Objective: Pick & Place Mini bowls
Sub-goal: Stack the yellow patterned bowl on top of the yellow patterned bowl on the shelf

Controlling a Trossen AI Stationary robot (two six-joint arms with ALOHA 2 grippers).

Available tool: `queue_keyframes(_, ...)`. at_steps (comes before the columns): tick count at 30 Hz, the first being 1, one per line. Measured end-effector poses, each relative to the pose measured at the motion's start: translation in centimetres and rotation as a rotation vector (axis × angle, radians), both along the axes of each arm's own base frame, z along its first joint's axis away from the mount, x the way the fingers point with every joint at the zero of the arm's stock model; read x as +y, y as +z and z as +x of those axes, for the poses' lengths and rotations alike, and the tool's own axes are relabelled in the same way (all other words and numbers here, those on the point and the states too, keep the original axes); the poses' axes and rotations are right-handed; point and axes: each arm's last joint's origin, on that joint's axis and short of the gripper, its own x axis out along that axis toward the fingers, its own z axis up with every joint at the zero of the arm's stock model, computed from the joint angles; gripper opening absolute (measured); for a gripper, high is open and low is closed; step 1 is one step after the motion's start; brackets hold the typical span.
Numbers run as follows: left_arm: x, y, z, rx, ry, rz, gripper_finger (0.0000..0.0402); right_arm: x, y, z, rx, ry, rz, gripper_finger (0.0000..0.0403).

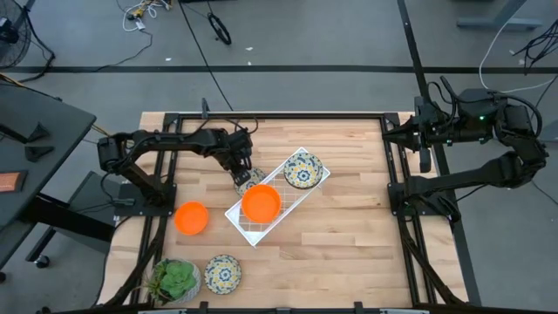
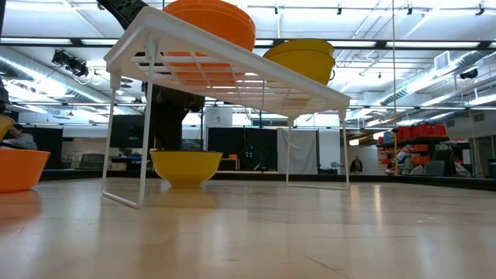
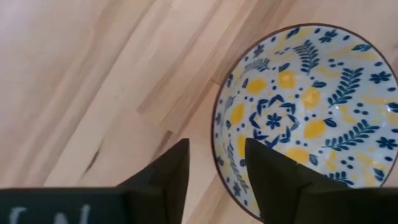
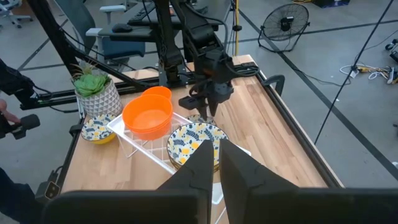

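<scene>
My left gripper [image 1: 244, 178] is low over the table just left of the white wire rack [image 1: 288, 209]. It is open, with one finger inside and one outside the rim of a floral mini bowl [image 3: 298, 112]. This bowl stands on its base on the table beside the rack [image 2: 186, 167]. An orange mini bowl [image 1: 261, 203] and a floral mini bowl [image 1: 302, 170] stand on top of the rack. Another orange bowl [image 1: 191, 217] and another floral bowl [image 1: 222, 274] stand on the table at the near left. My right gripper [image 1: 391, 134] waits, shut and empty, at the table's far right.
A potted green plant [image 1: 177, 279] stands at the near left corner beside the floral bowl. The rack lies diagonally across the table's middle. The wooden table right of the rack is bare. A person shows at the room's edge in the right wrist view [image 4: 12, 93].
</scene>
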Motion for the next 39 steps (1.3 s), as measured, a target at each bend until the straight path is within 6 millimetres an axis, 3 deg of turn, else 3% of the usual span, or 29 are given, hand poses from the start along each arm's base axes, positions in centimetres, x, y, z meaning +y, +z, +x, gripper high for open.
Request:
queue_keyframes(6,0.1,0.0,0.0,0.002,0.021,0.004,0.0180,0.0,0.0,0.0,-0.001,0.000,0.000,0.0032)
queue_keyframes(30,0.2,-1.2,0.4,0.040,0.044,-0.002,0.0178,0.0,0.0,0.0,0.000,0.000,0.000,0.0032)
queue_keyframes(34,0.2,-1.2,0.4,0.039,0.044,-0.002,0.0136,0.0,0.0,0.0,0.000,0.000,0.000,0.0032)
queue_keyframes(39,0.2,-1.2,0.4,0.031,0.040,-0.009,0.0030,0.0,0.0,0.0,0.000,0.000,0.000,0.0032)
